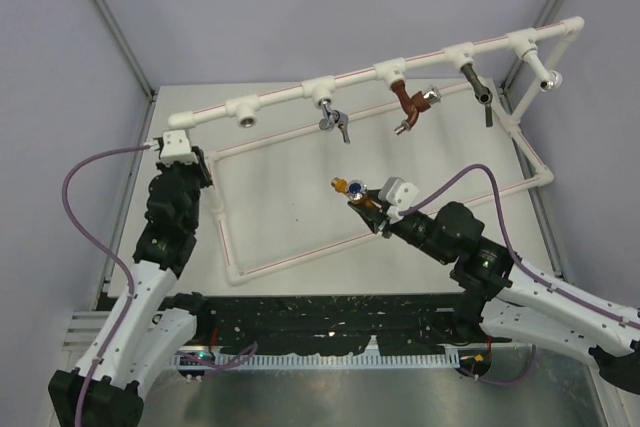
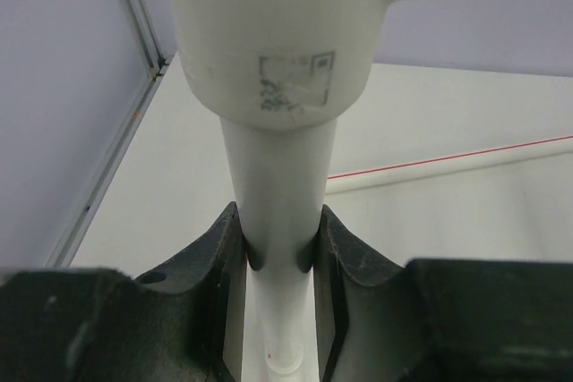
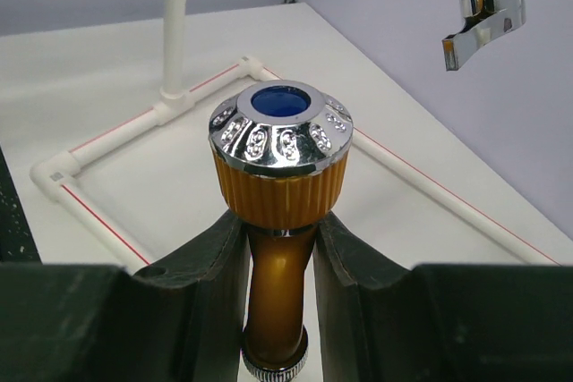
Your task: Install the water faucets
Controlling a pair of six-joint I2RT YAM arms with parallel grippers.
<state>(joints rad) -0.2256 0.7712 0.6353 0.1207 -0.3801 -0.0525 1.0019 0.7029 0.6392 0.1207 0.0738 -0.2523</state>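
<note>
Above the counter (image 1: 285, 209), the right claw (image 3: 279, 223) is pinching the water faucet (image 3: 279, 187) by its orange neck, probably rigid and slick; the left claw (image 2: 279, 241) is clamping the white pipe (image 2: 278, 160).

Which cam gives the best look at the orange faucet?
Right wrist: the orange faucet is close up, blue-centred knob sharp, clamped in the right gripper. Top external shows it small and far off. Left wrist shows none of it, only a white pipe.

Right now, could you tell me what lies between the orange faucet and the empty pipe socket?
In the top view, only tabletop and the frame's thin base pipe lie between the orange faucet and the empty socket.
</note>
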